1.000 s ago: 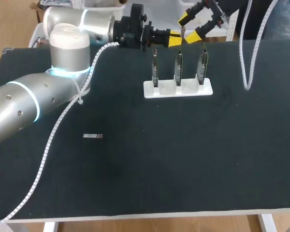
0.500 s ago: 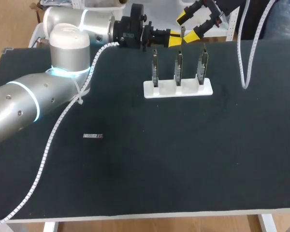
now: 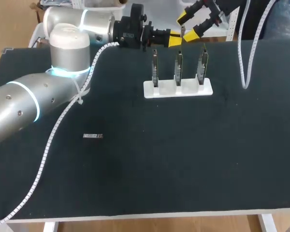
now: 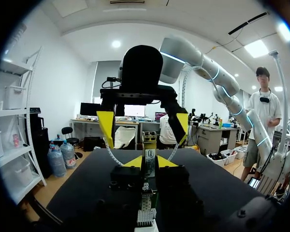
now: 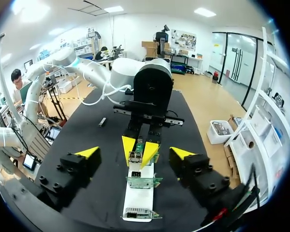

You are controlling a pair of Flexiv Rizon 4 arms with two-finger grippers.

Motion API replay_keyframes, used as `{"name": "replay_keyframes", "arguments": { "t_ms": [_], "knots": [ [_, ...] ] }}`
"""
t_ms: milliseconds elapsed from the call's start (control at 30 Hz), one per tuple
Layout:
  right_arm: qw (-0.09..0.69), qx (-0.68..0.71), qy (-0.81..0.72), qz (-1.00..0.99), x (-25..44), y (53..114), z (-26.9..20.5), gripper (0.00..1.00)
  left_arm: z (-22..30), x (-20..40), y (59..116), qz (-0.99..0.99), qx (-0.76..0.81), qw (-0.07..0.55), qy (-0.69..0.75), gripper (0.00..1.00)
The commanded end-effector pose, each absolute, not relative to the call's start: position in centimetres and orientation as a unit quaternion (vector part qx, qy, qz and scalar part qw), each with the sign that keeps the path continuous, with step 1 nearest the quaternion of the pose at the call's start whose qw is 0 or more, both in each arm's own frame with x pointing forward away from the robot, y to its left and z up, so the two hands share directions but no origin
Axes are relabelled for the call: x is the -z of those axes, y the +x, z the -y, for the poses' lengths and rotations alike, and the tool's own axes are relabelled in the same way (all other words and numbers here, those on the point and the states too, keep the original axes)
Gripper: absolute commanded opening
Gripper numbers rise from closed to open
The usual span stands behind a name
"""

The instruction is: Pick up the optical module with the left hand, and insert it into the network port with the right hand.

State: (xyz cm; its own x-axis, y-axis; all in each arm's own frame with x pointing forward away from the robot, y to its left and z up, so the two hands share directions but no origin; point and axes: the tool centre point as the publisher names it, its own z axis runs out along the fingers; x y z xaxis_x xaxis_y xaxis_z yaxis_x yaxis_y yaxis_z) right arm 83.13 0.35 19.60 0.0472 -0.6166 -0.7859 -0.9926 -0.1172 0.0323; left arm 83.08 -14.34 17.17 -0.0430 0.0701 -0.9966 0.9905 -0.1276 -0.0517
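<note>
Two steps looked undone: the handover and the insertion. The left hand [image 3: 175, 39], reaching in over the far side of the counter [image 3: 159, 159], pinched the optical module [image 3: 182, 32] between its yellow tips, so the pickup appeared complete. The right hand [image 3: 189, 25] hung opposite with its fingers spread wide. From both wrist cameras the module seemed to lie between those open fingers, touched by neither.

The module was held upright, off the counter, above and just beyond a white holder [image 3: 178, 88] carrying three upright boards [image 3: 178, 65]. By the look of it, one of the boards bore the network port, though which one could not be told. None of them appeared to have a module seated in it.

Seen from the left wrist, the optical module [image 4: 149, 153] was a slim, pale metal bar with a small printed label on its near face. It rose straight up out of the left hand's grip, and only its lower part was clamped. That left the upper end free for the right hand to close on.

A small flat part [image 3: 92, 136] lay alone on the counter, well apart from both hands.
</note>
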Motion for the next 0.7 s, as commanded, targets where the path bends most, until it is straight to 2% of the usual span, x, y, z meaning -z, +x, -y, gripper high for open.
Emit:
{"name": "replay_keyframes", "arguments": {
  "t_ms": [33,700],
  "knots": [
    [-0.089,-0.590,-0.720,-0.355,-19.54,83.87,-0.50,0.00,14.46,-17.15,83.57,-0.493,0.528,0.434,0.538,0.00],
    [-0.091,-0.590,-0.720,-0.355,-19.51,83.80,-0.62,0.00,14.46,-17.15,83.57,-0.493,0.528,0.434,0.538,0.00]
  ]
}}
